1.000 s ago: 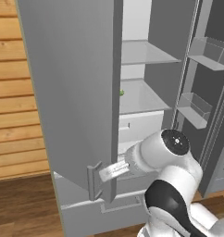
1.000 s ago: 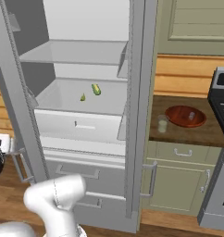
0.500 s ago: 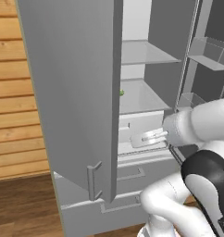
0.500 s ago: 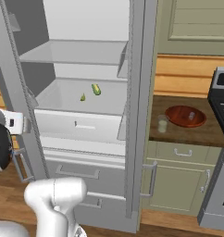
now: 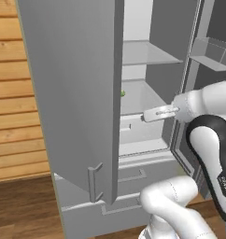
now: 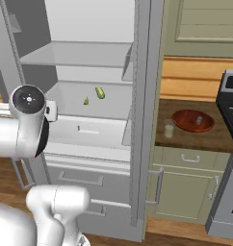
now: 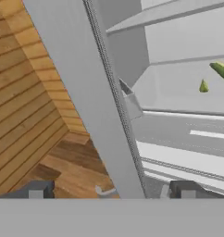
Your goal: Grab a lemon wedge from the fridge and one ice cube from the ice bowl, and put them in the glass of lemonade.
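Observation:
The grey fridge (image 5: 73, 93) stands with both doors open. On its lower white shelf lies the tiny lemon wedge (image 6: 86, 101) (image 7: 203, 86), next to a longer yellow-green piece (image 6: 100, 92). My gripper (image 5: 154, 114) (image 7: 109, 192) hangs open and empty in front of the fridge's opening, level with the white drawer. It points toward the left door's inner edge (image 7: 90, 92), well short of the wedge. On the counter to the right, the glass of lemonade (image 6: 169, 129) stands just left of the reddish-brown ice bowl (image 6: 192, 120).
The open left door (image 5: 101, 140) juts out toward the base, its bar handle (image 5: 94, 182) low down. The right door's shelves (image 5: 213, 51) stand close beside my arm. Beige cabinets (image 6: 186, 173) sit under the counter and a stove (image 6: 229, 110) at far right.
My gripper has left the left door's handle and swung up and to the right, across to the fridge's opening. The door and the shelf's contents have stayed put.

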